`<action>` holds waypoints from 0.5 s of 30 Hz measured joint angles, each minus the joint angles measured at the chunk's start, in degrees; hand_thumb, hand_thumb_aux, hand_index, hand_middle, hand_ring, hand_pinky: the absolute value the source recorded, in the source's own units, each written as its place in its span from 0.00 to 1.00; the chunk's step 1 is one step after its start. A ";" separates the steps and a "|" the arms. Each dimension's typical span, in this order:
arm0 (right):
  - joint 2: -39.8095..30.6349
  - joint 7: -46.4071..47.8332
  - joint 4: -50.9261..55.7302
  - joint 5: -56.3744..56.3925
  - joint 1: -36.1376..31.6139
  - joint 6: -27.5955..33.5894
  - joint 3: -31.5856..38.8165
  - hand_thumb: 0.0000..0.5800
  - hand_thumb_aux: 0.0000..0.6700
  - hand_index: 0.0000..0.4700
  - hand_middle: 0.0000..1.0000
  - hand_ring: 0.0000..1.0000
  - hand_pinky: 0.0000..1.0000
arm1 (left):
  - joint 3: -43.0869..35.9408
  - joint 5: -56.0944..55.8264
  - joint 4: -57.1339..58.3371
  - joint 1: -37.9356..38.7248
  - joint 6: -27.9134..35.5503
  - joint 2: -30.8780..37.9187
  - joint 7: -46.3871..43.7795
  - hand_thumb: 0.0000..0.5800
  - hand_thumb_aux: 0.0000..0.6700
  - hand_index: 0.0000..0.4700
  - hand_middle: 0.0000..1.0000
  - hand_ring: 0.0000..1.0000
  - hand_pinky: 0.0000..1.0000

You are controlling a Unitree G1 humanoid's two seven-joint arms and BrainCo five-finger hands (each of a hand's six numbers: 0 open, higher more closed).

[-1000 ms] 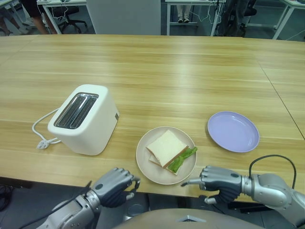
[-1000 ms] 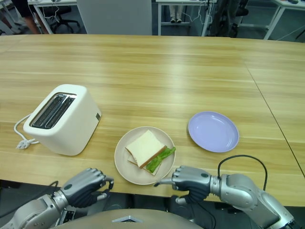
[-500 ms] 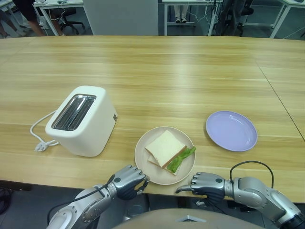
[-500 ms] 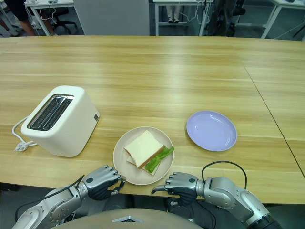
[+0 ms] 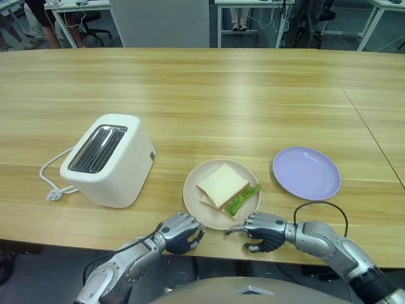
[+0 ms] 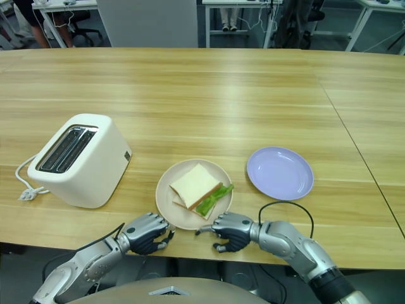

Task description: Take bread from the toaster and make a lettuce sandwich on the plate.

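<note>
Lettuce sandwich point(image 5: 221, 185) stacked on plate point(image 5: 190, 201); left robot hand point(image 5: 180, 231) and right robot hand point(image 5: 266, 229) curled, empty, placed beside near rim, probably for nudging plate.

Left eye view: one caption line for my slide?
Lettuce sandwich on beige plate, left hand and right hand curled at its near rim; toaster at left.

The toaster point(image 5: 111, 161) slots show their metal insides, and no bread sits in them. The top slice point(image 5: 221, 185) covers most of the lower slice point(image 5: 207, 202) and the lettuce point(image 5: 242, 198), which peeks out along one side. The left hand point(image 5: 180, 231) and right hand point(image 5: 266, 229) sit at the plate point(image 5: 192, 190) rim, perhaps touching it. Both forearms are cut off by the bottom edge.
</note>
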 measured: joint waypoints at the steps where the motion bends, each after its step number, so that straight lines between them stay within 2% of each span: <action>1: 1.24 -0.87 1.48 -0.97 -1.58 0.64 0.32 1.00 1.00 0.98 1.00 1.00 1.00 | -0.02 0.18 0.81 -1.47 0.47 -0.62 0.47 1.00 1.00 0.98 1.00 1.00 1.00; 9: 5.79 -7.63 13.65 -7.05 -12.01 3.24 2.54 1.00 1.00 0.98 1.00 1.00 1.00 | -1.29 1.75 8.31 -12.56 3.05 -3.67 3.72 1.00 1.00 0.98 1.00 1.00 1.00; 15: 8.22 -13.14 22.35 -9.55 -19.14 3.28 4.96 1.00 1.00 0.98 1.00 1.00 1.00 | -2.02 1.67 18.35 -21.44 3.63 -4.73 6.55 1.00 1.00 0.98 1.00 1.00 1.00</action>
